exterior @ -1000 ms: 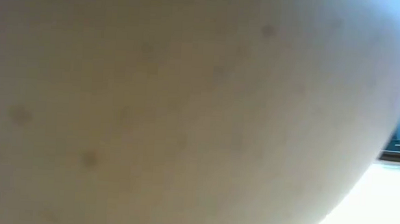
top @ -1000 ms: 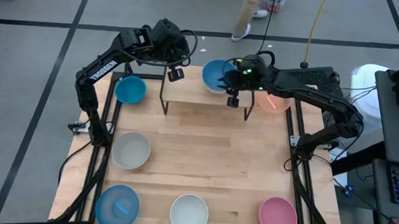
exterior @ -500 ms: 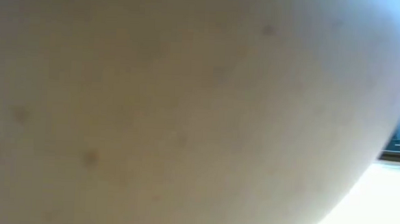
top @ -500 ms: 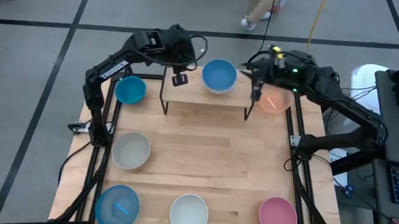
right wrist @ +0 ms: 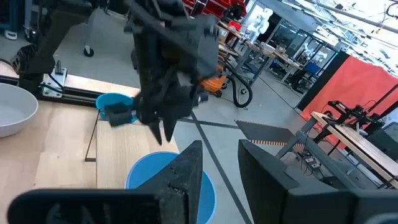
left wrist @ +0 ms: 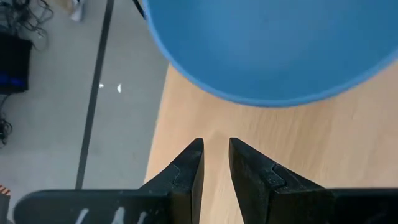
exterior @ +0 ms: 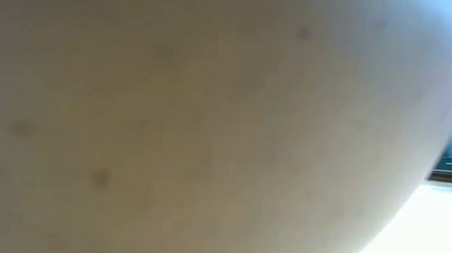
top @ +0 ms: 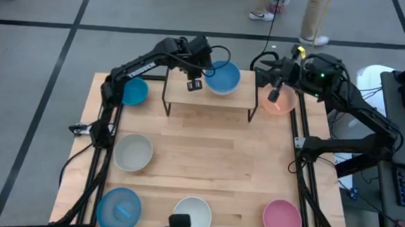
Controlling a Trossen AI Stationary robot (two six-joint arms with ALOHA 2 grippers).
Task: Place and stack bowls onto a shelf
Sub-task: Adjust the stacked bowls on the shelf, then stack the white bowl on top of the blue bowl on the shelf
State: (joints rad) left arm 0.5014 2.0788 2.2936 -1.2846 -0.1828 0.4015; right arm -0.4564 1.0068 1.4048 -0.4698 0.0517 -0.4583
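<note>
The shelf (top: 226,99) stands at the table's far middle, and a blue bowl (top: 222,77) rests by its base on the right part of its wooden top (left wrist: 311,155). My left gripper (top: 196,84) hangs over the shelf's left part, just left of that bowl (left wrist: 267,43). It points steeply down and is open by a narrow gap (left wrist: 216,142), with nothing between the fingers. My right gripper (top: 274,95) is raised above a peach bowl (top: 280,104) at the shelf's right. It points level toward the left arm and is open and empty (right wrist: 221,146).
Other bowls sit on the table: teal (top: 133,90) at far left, grey-beige (top: 132,152) at mid left, and light blue (top: 119,209), white (top: 192,216) and pink (top: 282,219) along the near edge. The white bowl (exterior: 210,126) fills the low view. A person walks beyond the far edge.
My left gripper has swung toward the table's right and come down over the shelf, ending beside the blue bowl. My right gripper has drawn back from the blue bowl toward the table's right edge, rising and tipping up to level. The blue bowl stays on the shelf.
</note>
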